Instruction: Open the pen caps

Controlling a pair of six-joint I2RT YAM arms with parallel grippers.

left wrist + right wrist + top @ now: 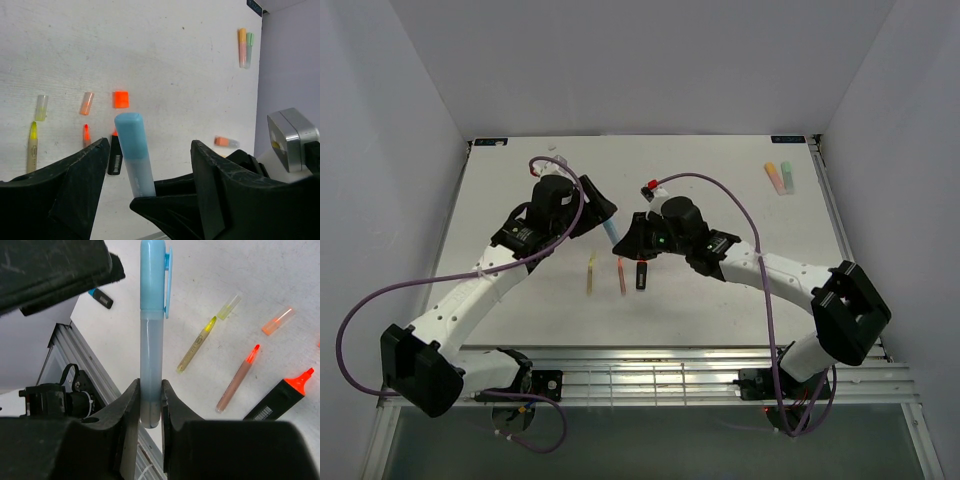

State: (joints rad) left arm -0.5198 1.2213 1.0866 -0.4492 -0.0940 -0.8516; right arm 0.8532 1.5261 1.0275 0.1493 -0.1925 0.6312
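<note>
Blue and translucent, the plastic highlighter pen (150,365) is being held above the white counter (175,60); the right claw (150,392) is pinching its clear barrel. Its stubby blue cap (130,135) is sitting on the pen, between the widely spread fingers of the left claw (150,147), apart from both. A loose orange cap (120,99) is lying on the counter beyond.

Left arm (470,292), right arm (788,272): white link shells, black joint housings, a looping purple cable (339,350) each. Left tool (608,222), right tool (626,246): matte black, two blunt fingers.
</note>
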